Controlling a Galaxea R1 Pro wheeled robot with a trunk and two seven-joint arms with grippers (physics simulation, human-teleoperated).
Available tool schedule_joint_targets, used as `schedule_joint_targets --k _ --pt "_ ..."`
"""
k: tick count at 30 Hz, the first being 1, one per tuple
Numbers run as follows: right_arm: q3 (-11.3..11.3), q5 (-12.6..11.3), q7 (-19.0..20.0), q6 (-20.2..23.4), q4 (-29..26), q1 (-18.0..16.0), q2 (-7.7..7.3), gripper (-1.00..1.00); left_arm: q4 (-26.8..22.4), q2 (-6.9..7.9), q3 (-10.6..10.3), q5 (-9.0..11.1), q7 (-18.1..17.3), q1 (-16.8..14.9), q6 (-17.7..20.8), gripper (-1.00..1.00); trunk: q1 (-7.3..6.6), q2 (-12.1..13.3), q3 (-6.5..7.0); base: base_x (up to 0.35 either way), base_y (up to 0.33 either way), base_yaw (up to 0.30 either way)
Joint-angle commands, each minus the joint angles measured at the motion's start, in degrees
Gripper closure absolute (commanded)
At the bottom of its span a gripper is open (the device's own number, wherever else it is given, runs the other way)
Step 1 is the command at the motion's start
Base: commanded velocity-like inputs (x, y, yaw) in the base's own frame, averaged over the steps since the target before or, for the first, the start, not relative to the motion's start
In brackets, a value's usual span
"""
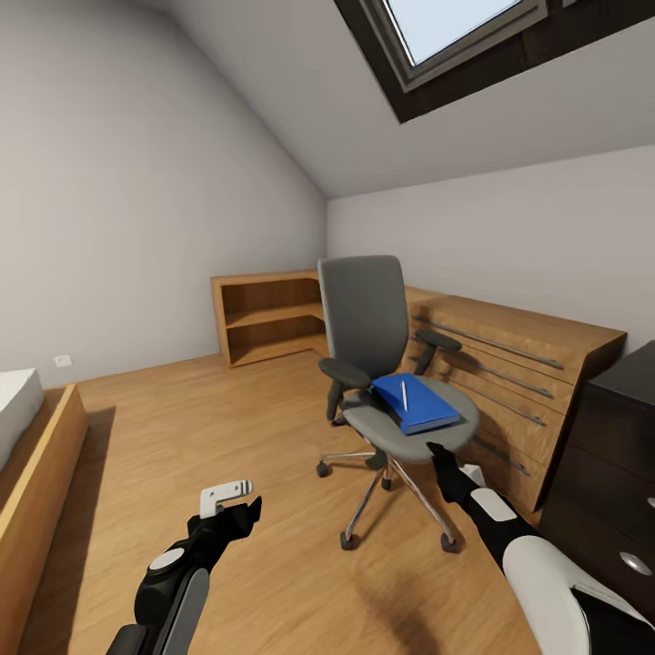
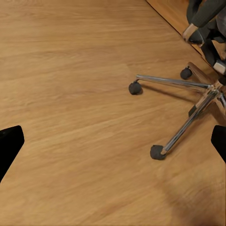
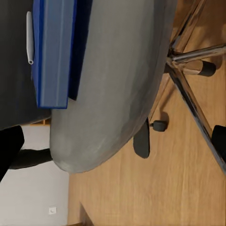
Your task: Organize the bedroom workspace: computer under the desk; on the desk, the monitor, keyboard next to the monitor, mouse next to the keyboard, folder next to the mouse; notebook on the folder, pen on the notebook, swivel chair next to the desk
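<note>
- Head view: the swivel chair (image 1: 382, 364) stood on the wooden floor (image 1: 227, 455) beside a low drawer unit (image 1: 509, 364). On its seat lay the blue folder (image 1: 417, 403) with the pen (image 1: 404, 394) on top. The right fingers (image 1: 443, 459) hung just short of the seat's front edge, the folder directly beyond them and its long axis running roughly away from them. The left fingers (image 1: 232, 508) were well apart from the chair, so the right arm was nearer.
- Left wrist view: the fingers (image 2: 10, 143) were spread wide, empty, over bare floor near the chair's wheeled base.
- Right wrist view: the fingers (image 3: 9, 146) were open, holding nothing; the folder's edge (image 3: 54, 52) lay ahead, above the seat rim.
</note>
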Motion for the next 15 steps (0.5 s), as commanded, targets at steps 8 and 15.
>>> schedule_joint_targets --k 8,15 --pt "-0.3 -0.2 0.2 0.4 0.0 0.0 0.0 -1.0 -0.1 0.0 -0.3 0.6 0.6 0.0 0.2 -1.0 0.0 0.0 -0.06 0.07 -0.011 0.0" --pt "-0.3 -0.2 0.2 0.4 0.0 0.0 0.0 -1.0 -0.1 0.0 -0.6 0.6 0.5 0.0 0.2 -1.0 0.0 0.0 -0.06 0.136 -0.049 0.0"
